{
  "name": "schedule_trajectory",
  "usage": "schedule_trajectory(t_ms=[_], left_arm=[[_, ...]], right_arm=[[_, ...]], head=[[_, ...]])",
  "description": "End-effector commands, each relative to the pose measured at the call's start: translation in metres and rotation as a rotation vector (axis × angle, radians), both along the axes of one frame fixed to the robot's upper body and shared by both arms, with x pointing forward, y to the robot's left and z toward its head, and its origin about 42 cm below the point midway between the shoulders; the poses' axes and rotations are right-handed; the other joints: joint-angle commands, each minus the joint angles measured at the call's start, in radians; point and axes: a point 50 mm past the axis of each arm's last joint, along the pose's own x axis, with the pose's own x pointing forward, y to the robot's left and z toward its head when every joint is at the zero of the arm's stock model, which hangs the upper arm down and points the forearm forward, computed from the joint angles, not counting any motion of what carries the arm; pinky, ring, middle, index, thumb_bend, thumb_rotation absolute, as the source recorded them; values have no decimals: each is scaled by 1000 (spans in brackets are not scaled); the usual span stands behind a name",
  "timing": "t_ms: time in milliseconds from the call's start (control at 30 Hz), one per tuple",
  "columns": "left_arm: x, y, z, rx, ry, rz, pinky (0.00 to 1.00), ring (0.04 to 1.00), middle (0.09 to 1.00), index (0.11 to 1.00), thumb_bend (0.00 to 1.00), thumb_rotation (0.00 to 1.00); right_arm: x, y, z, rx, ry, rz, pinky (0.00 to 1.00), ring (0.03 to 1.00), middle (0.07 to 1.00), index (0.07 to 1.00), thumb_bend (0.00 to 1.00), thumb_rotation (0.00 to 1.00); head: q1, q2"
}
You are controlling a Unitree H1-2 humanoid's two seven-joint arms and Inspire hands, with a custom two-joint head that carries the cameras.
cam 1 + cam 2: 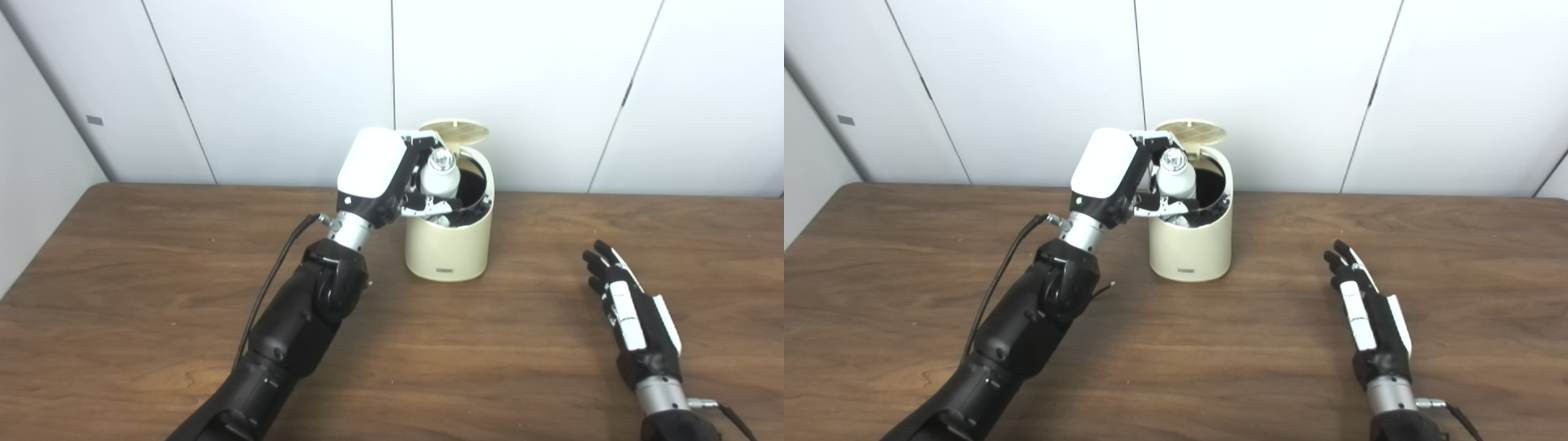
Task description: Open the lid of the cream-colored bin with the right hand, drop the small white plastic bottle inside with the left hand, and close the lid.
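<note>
The cream-colored bin (450, 245) stands on the table near the back, its round lid (454, 130) tipped up and open behind the dark opening. My left hand (383, 177) is raised at the bin's left rim and is shut on the small white plastic bottle (440, 174), holding it upright over the opening. The bottle (1176, 177) and the left hand (1111, 174) show the same way in the right eye view. My right hand (631, 312) is held open and empty above the table, well to the right of the bin, fingers straight and pointing away.
The brown wooden table (153, 275) stretches wide around the bin. White wall panels (275, 79) stand right behind the table's back edge. A black cable (269, 282) runs along my left forearm.
</note>
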Motion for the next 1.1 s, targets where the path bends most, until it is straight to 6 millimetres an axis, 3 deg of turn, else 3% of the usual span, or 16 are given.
schedule_trajectory(t_ms=[0, 33, 133, 300, 467, 733, 867, 900, 1000, 1067], left_arm=[[3, 0, 26, -15, -64, -19, 515, 565, 556, 542, 757, 13], [3, 0, 26, -16, -57, -19, 524, 575, 579, 574, 902, 5], [3, -1, 27, -18, -38, -23, 526, 584, 600, 600, 989, 1], [5, -2, 28, 15, -25, -13, 515, 574, 606, 622, 1000, 114], [5, -2, 27, 29, -21, -12, 522, 581, 612, 631, 1000, 159], [4, -3, 28, 21, -31, -14, 522, 578, 602, 627, 1000, 160], [3, -3, 27, -44, -28, -39, 459, 494, 529, 543, 999, 84], [2, -2, 27, -55, -27, -45, 447, 474, 513, 519, 974, 53], [1, 0, 26, -89, -39, -63, 398, 432, 496, 491, 640, 50], [1, 1, 26, -126, -45, -75, 362, 401, 478, 485, 549, 51]], right_arm=[[5, 1, 10, -10, -37, 9, 930, 932, 881, 914, 553, 909], [5, 1, 10, -8, -35, 8, 936, 932, 880, 912, 550, 905], [5, 0, 11, -8, -33, 4, 948, 934, 881, 901, 544, 902], [6, -1, 13, -18, -38, -3, 929, 926, 877, 887, 494, 922], [8, -2, 14, -9, -35, -4, 919, 919, 872, 878, 475, 915], [9, -3, 13, -10, -34, -6, 920, 921, 877, 874, 492, 903], [9, -4, 10, -9, -26, -9, 937, 926, 877, 880, 519, 912], [10, -4, 10, -8, -24, -9, 939, 926, 876, 879, 517, 911], [10, -3, 10, -6, -20, -9, 938, 929, 875, 879, 516, 909], [10, -3, 10, -5, -16, -9, 929, 927, 875, 882, 530, 902]], head=[[-1, 0], [-1, 0], [-1, 0], [-2, 1], [0, 2], [3, 1], [2, 0], [3, 0], [3, 0], [5, -1]])
